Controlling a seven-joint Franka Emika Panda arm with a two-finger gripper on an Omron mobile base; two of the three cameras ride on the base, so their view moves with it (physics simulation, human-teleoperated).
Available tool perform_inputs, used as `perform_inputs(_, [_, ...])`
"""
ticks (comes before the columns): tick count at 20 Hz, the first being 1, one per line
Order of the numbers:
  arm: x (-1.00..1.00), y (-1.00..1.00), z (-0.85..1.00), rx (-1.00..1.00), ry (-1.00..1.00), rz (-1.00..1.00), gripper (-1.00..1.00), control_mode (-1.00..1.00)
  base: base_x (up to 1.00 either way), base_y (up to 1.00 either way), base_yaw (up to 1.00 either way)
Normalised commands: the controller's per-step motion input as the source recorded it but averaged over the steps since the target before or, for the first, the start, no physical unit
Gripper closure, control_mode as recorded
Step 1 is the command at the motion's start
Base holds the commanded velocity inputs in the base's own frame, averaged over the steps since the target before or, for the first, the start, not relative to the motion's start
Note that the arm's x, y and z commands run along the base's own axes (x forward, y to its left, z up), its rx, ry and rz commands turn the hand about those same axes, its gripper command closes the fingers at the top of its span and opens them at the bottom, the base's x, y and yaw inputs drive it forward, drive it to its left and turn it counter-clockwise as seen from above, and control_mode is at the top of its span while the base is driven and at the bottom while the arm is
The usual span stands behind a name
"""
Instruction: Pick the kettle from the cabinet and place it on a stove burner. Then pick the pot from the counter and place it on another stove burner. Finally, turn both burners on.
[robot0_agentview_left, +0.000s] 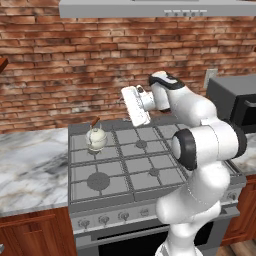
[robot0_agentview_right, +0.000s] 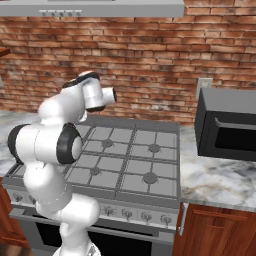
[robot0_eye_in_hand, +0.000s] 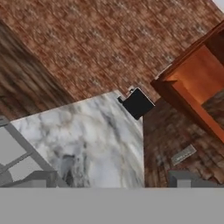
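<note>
The cream-white kettle (robot0_agentview_left: 96, 138) stands upright on the back-left stove burner, its wooden-piece handle up. A bare burner (robot0_agentview_left: 98, 180) lies in front of it, and others (robot0_agentview_right: 150, 177) are free on the silver cooktop. My gripper (robot0_agentview_left: 129, 106) hangs above the cooktop's back middle, up and to the right of the kettle, pointing left and apart from it. In the hand view its fingertips (robot0_eye_in_hand: 41, 178) stand wide apart, open, with nothing between them, looking over the marble counter (robot0_eye_in_hand: 100, 140) towards the wooden cabinet (robot0_eye_in_hand: 197, 83). The pot is out of view.
A dark microwave (robot0_agentview_right: 227, 125) sits on the counter right of the stove. A grey range hood (robot0_agentview_left: 150, 7) hangs overhead and a brick wall (robot0_agentview_left: 75, 60) closes the back. The knob row (robot0_agentview_left: 105, 218) runs along the stove front. A small dark square object (robot0_eye_in_hand: 137, 103) is at the counter's far edge.
</note>
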Motion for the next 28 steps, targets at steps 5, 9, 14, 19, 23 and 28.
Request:
perform_inputs(5, [-0.50,0.00,0.34,-0.05,-0.19,-0.16,-1.00,-1.00,0.00,0.00,0.00])
perform_inputs(9, [-0.50,0.00,0.39,-0.07,-0.19,-0.16,-1.00,-1.00,0.00,0.00,0.00])
perform_inputs(14, [-0.48,0.00,0.36,-0.08,-0.15,-0.17,-1.00,-1.00,0.00,0.00,0.00])
perform_inputs(19, [-0.50,-0.01,0.29,-0.08,-0.09,-0.18,-1.00,-1.00,0.00,0.00,0.00])
perform_inputs(23, [-0.48,-0.04,0.25,-0.09,-0.07,-0.17,-1.00,-1.00,0.00,0.00,0.00])
perform_inputs(28, [-0.34,-0.04,0.23,-0.11,-0.01,-0.16,-1.00,-1.00,0.00,0.00,0.00])
